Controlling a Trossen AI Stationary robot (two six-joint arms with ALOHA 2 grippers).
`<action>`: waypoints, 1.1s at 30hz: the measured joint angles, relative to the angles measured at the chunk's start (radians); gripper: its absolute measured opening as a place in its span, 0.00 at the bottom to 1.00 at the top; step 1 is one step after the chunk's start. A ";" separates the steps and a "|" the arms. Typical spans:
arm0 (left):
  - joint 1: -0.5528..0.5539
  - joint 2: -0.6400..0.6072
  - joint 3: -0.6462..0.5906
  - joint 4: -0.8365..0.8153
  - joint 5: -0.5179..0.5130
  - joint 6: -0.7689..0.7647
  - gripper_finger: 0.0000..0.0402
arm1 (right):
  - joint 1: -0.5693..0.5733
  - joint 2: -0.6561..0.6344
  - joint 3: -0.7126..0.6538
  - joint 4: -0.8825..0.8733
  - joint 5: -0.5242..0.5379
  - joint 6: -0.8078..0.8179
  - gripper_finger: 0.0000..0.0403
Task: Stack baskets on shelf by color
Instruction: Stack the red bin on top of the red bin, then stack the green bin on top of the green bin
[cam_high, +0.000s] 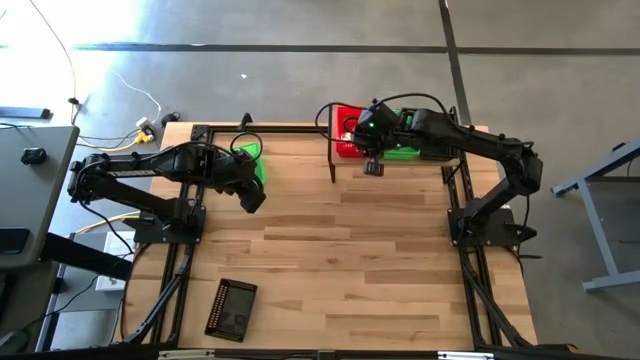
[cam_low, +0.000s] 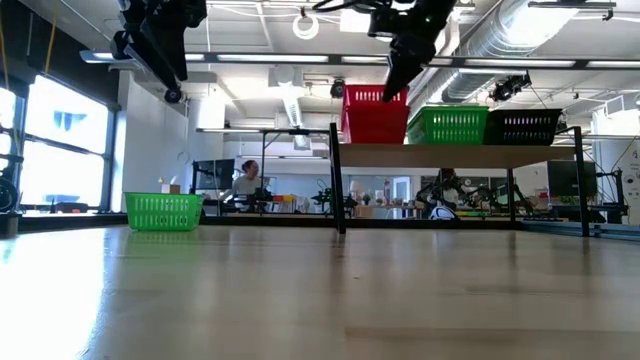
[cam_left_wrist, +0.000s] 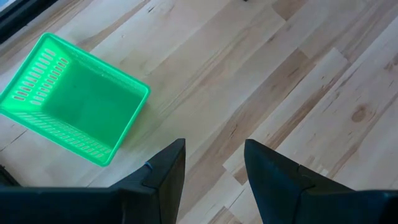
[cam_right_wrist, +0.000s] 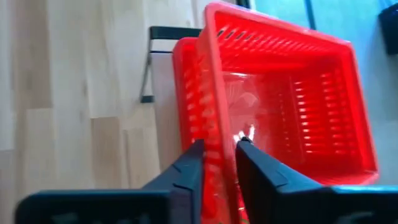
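At about seven o'clock on the slatted wooden table top (cam_high: 380, 280), near its front edge, a black rectangular mesh plastic basket (cam_high: 232, 308) lies alone, well apart from both arms. Farther in, at about ten o'clock, the left gripper (cam_left_wrist: 211, 168) hangs high above the boards with its two dark fingers spread apart and nothing between them. Just beyond it, toward eleven o'clock, a bright green mesh-sided plastic basket (cam_left_wrist: 71, 99) stands upright and open on the table.

At one o'clock, along the far edge, stands the light wooden shelf board on thin black posts (cam_low: 450, 153). On it, in the low view, sit red mesh plastic baskets (cam_low: 375, 118) nested one in another, next a green basket (cam_low: 448, 125), then a dark one (cam_low: 522, 126). The right gripper (cam_right_wrist: 217, 158) is over the red stack, its fingers straddling the near wall of the upper red basket, one inside, one outside. The gap between them is narrow; whether they pinch the wall or stand just off it cannot be told.
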 joint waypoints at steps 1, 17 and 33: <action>0.000 0.000 0.000 0.000 0.000 0.000 0.38 | 0.003 0.000 0.000 0.006 0.013 0.000 0.20; 0.007 0.000 0.000 -0.037 -0.060 -0.018 0.38 | 0.022 -0.002 0.191 -0.073 0.019 0.139 0.31; 0.264 0.000 -0.201 -0.055 -0.062 -0.305 0.38 | 0.102 -0.003 0.342 -0.089 0.020 0.079 0.31</action>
